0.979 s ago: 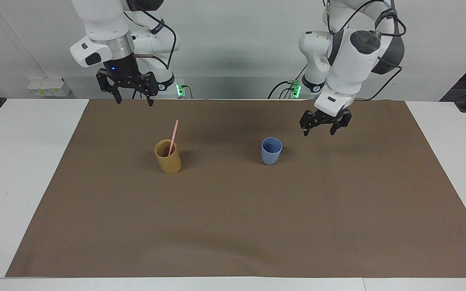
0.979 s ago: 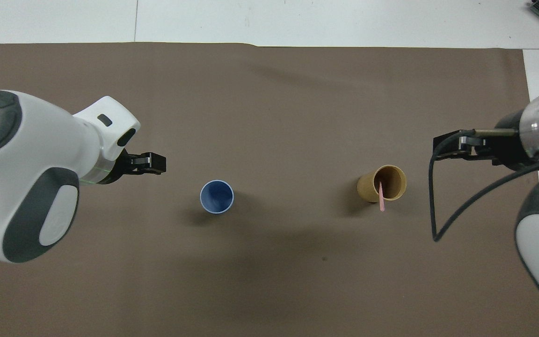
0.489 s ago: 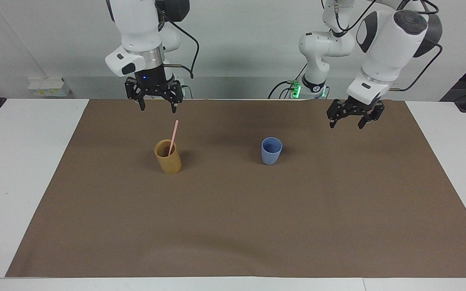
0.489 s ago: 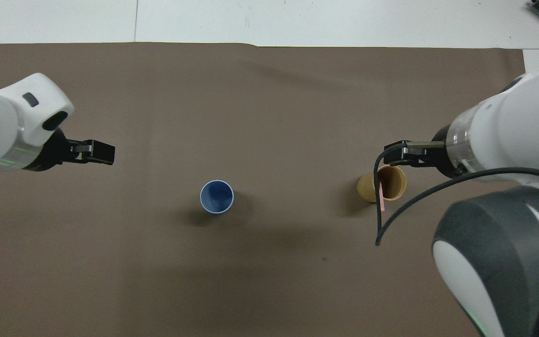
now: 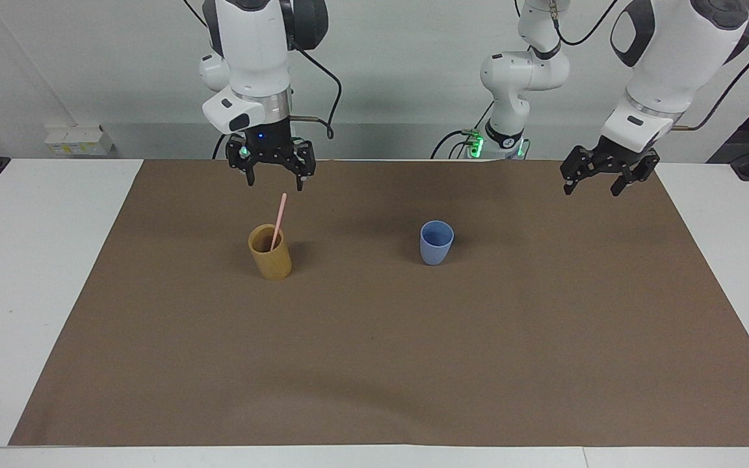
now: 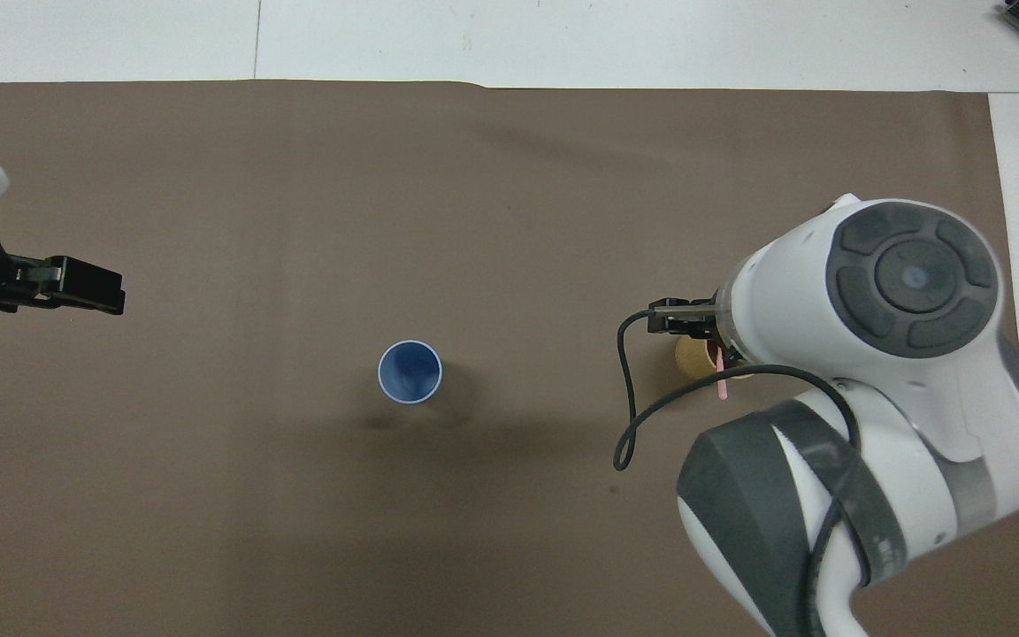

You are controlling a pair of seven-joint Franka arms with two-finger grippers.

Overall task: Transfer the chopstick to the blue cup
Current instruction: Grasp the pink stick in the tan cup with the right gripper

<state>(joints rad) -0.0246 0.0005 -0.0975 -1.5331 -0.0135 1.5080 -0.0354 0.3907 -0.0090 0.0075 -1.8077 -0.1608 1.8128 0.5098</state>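
Standing tilted in the tan wooden cup (image 5: 270,260), toward the right arm's end of the counter (image 5: 36,273), the chopstick (image 5: 278,221) leans on the rim with its upper half exposed. The right end effector (image 5: 271,174) hangs released just above its tip; the left end effector (image 5: 601,179), also released, waits well apart from the blue cup (image 5: 436,242). Judged light, stiff, thin and probably slippery, it wants a pinch on the exposed shaft below the tip.
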